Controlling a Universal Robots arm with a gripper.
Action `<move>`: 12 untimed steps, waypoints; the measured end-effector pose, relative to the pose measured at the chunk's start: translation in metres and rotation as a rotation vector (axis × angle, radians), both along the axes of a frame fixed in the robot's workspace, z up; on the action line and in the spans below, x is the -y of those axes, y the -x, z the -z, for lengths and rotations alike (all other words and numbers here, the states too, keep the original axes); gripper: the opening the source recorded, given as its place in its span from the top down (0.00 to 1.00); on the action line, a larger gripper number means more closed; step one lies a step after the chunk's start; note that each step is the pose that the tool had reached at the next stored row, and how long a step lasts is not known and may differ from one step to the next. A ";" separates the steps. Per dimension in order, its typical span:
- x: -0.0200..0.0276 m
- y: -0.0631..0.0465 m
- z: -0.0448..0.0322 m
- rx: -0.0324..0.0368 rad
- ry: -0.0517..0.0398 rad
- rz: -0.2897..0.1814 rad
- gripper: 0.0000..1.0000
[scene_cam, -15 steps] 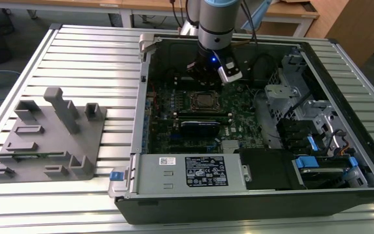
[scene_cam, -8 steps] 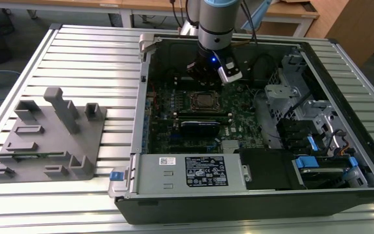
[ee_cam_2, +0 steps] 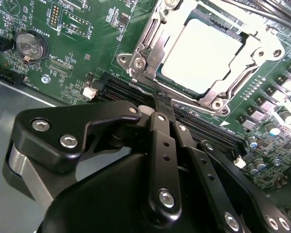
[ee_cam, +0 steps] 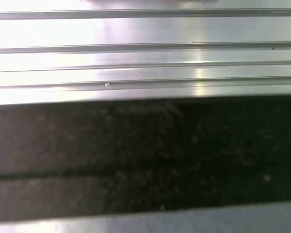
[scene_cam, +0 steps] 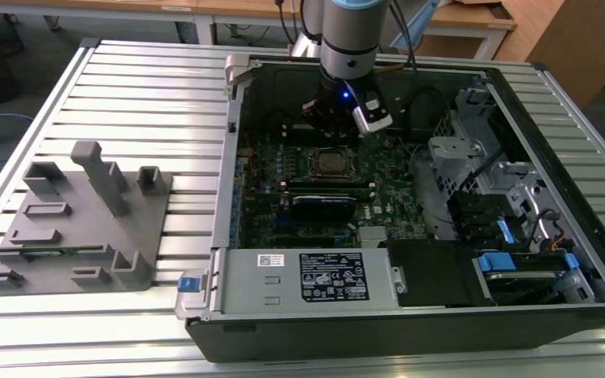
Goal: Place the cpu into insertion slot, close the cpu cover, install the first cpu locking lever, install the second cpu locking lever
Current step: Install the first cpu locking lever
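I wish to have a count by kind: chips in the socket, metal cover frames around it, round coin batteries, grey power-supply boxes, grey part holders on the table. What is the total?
Chip: 1
Cover frame: 1
Coin battery: 1
Power-supply box: 1
Part holder: 1
Total: 5

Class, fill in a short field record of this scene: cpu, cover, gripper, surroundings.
cpu: pale square face up, seated in the insertion slot
cpu cover: silver frame lying down around the cpu's face
gripper: shut, holding nothing, tips close beside the cover's edge
computer case: open, lying on the slatted table
grey fixture: on the table, at the exterior view's left of the case
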State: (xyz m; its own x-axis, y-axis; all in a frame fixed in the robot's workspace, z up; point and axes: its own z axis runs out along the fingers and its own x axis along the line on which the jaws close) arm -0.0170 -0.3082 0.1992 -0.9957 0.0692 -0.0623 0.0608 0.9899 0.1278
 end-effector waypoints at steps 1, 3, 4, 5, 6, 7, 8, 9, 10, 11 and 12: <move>0.0000 0.000 -0.0008 0.0000 0.0000 0.000 0.89; 0.0000 0.000 -0.0019 0.0000 0.0000 0.000 0.89; 0.0000 0.000 -0.0024 0.0000 0.0000 0.000 0.89; 0.0000 0.000 -0.0028 0.0000 0.0000 0.000 0.89; 0.0000 0.000 -0.0031 0.0000 0.0000 0.000 0.89; 0.0000 0.000 -0.0033 0.0001 -0.0001 0.000 0.89; 0.0000 0.000 -0.0036 0.0000 -0.0001 0.000 0.89; 0.0000 0.000 -0.0038 0.0001 -0.0001 0.000 0.89; -0.0001 0.000 -0.0040 0.0001 -0.0002 0.000 0.89; -0.0002 0.000 -0.0041 0.0001 -0.0001 0.000 0.89; -0.0001 0.000 -0.0042 0.0001 -0.0001 0.000 0.89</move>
